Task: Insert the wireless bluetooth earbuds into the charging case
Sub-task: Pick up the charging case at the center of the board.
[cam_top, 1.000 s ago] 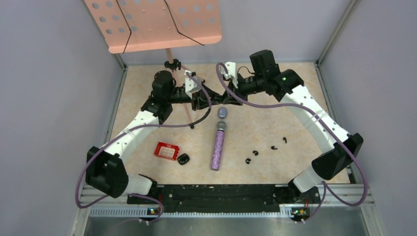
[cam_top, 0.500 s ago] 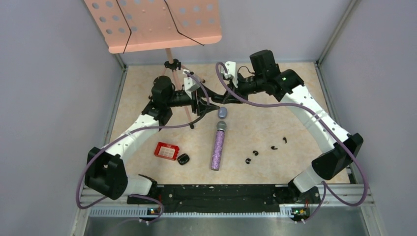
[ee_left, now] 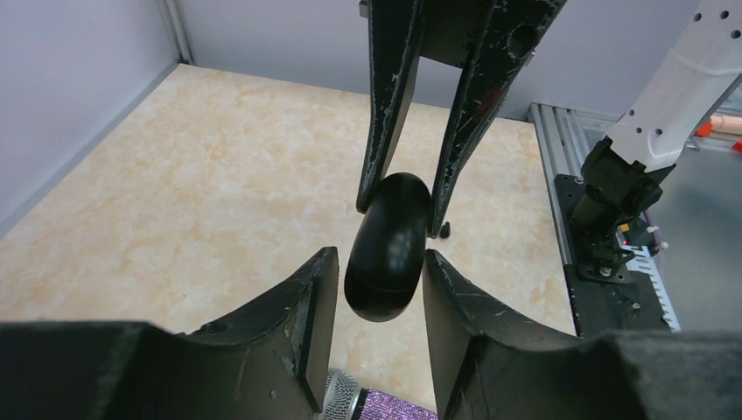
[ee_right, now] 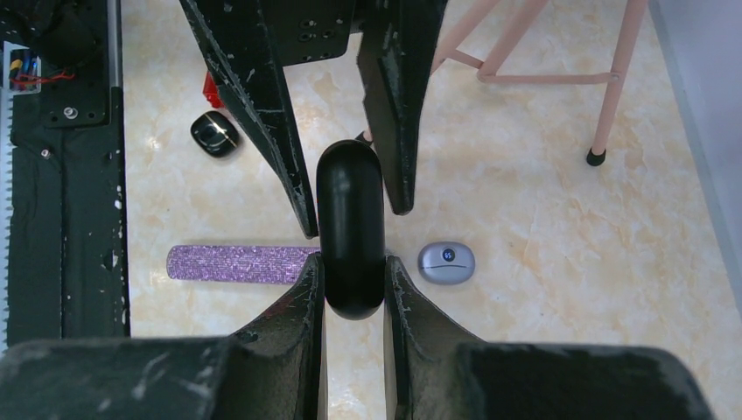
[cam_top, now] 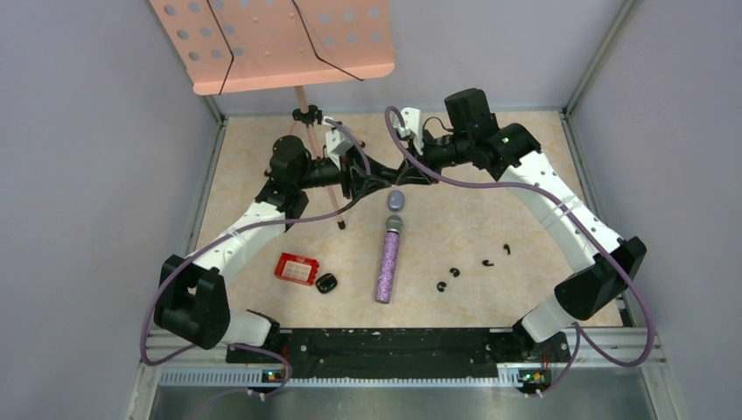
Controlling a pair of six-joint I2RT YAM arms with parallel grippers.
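Right claw (ee_right: 352,264) clamps one black case (ee_right: 350,197) in mid-air, left claw part open around it, probably to pry it open; black earbuds (cam_top: 455,272) lie loose on the surface (cam_top: 525,219), well apart

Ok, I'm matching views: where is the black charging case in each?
Top external: black charging case, where both arms meet, upper centre.
Left wrist: centre of picture.
Right wrist: centre of picture.
Shared landmark: purple glitter microphone, in all three views.
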